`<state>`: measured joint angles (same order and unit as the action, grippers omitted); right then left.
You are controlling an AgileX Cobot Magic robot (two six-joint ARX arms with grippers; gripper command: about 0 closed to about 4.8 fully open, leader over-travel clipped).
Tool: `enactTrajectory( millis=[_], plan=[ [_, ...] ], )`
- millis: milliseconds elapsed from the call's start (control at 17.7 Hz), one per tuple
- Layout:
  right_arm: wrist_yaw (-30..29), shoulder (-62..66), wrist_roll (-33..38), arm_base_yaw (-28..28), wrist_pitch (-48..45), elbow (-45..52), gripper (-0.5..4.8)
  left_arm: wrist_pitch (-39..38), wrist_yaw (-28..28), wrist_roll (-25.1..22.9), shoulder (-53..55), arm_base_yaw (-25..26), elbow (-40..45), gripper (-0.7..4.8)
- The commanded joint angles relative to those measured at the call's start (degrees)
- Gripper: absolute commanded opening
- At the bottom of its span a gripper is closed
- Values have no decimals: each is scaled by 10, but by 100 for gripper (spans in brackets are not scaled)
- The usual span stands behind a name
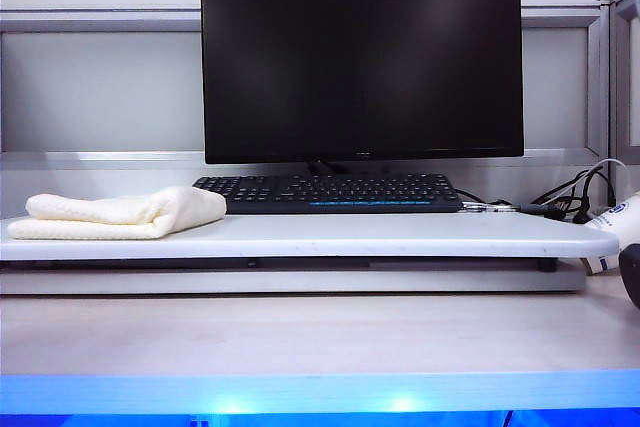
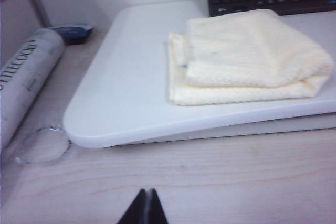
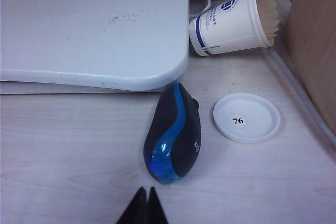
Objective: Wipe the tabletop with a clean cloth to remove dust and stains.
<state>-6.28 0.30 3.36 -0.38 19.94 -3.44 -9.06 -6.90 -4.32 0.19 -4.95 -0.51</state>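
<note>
The cloth [image 1: 120, 214] lies folded on the left end of the white tabletop [image 1: 400, 235], left of the keyboard [image 1: 330, 192]. Both the left hand [image 2: 146, 208] and right hand [image 3: 146, 206] hover closed and empty over the near wood counter [image 1: 300, 332].

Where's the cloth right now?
The cloth lies folded on the left end of the white tabletop in the exterior view, just left of the keyboard. Neither hand touches it.
</note>
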Motion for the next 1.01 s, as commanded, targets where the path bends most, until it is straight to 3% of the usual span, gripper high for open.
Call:
enactTrajectory(
  millis=[56, 620, 1014],
  plan=[
    [-3, -2, 1, 0, -9, 2, -5, -9, -11, -4, 0, 1, 1, -6],
    [-3, -2, 14, 0, -9, 2, -5, -9, -1, 3, 0, 1, 1, -6],
    [0, -2, 12, 0, -10, 2, -5, -16, 48, 3, 0, 1, 1, -6]
  ],
)
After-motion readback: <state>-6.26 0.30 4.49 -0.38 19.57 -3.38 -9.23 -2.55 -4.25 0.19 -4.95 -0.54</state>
